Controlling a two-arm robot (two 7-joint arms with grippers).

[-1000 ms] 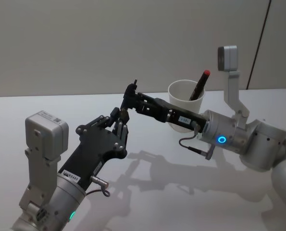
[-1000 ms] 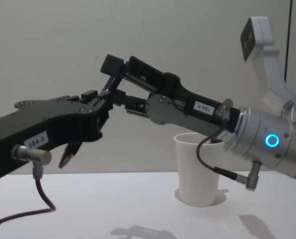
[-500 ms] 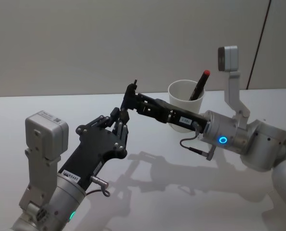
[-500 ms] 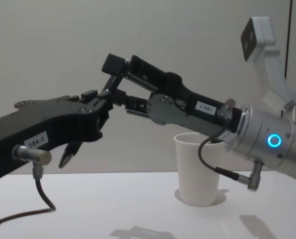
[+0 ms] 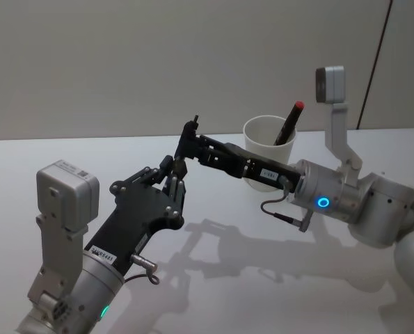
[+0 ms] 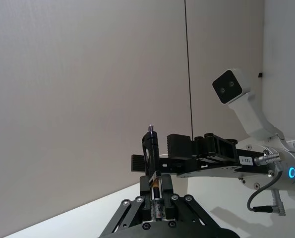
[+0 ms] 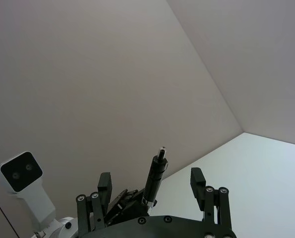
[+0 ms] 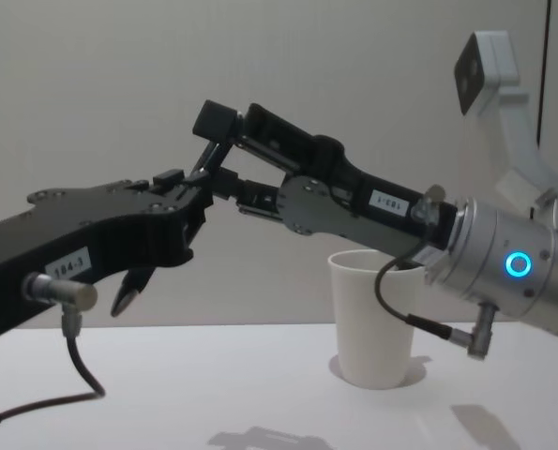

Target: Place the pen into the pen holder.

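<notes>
My left gripper (image 5: 177, 169) is raised over the table and shut on the pen (image 6: 157, 201), a dark slim pen held upright with its tip down. My right gripper (image 5: 187, 139) reaches in from the right and stands open with one finger on either side of the pen (image 7: 154, 178). A gap shows on both sides, with no contact. The pen holder (image 5: 257, 142), a white paper cup, stands on the table behind the right arm; the chest view has it (image 8: 372, 319) below that arm. A red-capped pen (image 5: 289, 124) leans inside it.
The white table (image 5: 213, 278) stretches under both arms, and a grey wall rises behind it. The right wrist camera (image 5: 330, 83) sticks up on its bracket next to the cup.
The right arm's wrist has shifted a hair to the right. Both grippers and the pen stay where they were.
</notes>
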